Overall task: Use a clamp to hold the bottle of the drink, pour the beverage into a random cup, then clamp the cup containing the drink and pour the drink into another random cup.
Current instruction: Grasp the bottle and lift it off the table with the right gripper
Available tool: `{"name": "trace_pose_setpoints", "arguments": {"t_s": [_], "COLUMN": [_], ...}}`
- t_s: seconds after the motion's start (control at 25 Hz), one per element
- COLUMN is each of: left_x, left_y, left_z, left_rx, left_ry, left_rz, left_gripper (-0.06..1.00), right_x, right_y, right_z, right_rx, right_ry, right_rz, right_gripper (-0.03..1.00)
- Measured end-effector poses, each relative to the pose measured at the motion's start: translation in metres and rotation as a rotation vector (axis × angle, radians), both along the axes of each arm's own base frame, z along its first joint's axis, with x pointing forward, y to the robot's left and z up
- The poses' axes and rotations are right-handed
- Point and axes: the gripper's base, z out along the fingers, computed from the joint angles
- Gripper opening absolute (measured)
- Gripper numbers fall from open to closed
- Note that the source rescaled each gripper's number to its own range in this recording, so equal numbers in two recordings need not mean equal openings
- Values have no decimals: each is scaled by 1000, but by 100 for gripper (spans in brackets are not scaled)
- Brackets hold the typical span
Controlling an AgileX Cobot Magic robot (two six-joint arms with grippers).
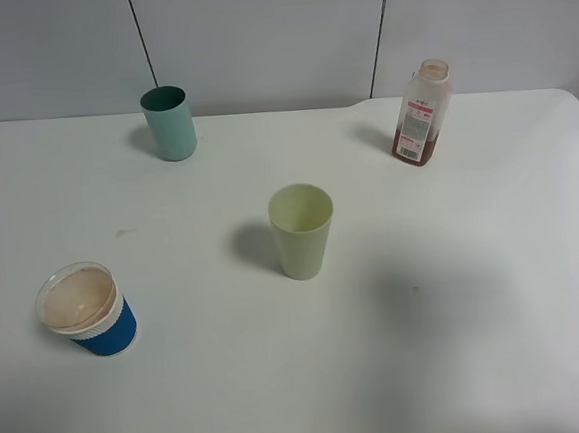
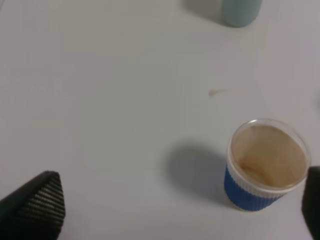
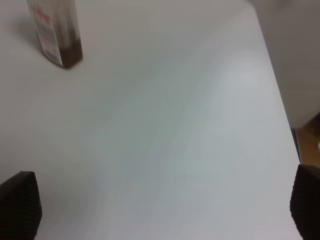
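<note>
The bottle [image 1: 422,113] stands upright at the back right of the white table, uncapped, with brown beverage [image 1: 411,150] low inside it. The pale yellow-green cup [image 1: 302,231] stands mid-table, and only pale plastic shows inside it. The teal cup [image 1: 169,124] stands at the back left. Neither clamp shows in the exterior high view. The left gripper [image 2: 170,205] is open above bare table, with the teal cup [image 2: 241,11] far ahead. The right gripper [image 3: 162,202] is open with nothing between its fingers, and the bottle [image 3: 55,35] stands well ahead of it.
A squat blue-sleeved white cup [image 1: 86,310] with brownish residue inside stands at the front left, ahead of and well below the left gripper's right finger [image 2: 312,200]. A small brown spot [image 1: 122,233] marks the table. The table's right edge [image 3: 280,100] runs beside the right gripper.
</note>
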Motion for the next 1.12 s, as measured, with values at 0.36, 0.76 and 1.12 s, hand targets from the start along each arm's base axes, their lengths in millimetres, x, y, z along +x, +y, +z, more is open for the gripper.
{"name": "trace_pose_setpoints", "arguments": {"t_s": [0.36,0.76,1.12], "left_x": [0,0,0], "left_y": [0,0,0], "left_z": [0,0,0], "left_rx": [0,0,0], "left_ry": [0,0,0], "left_rz": [0,0,0], "left_gripper": [87,87,87], "right_x": [55,91,128], "right_y": [-4,-5,-7], "right_z": [-19,-32,-59], "right_rx": [-92,-140,-160], "right_ry": [186,210,287], "right_rz": [30,65,91], "right_gripper": [100,100,100]}}
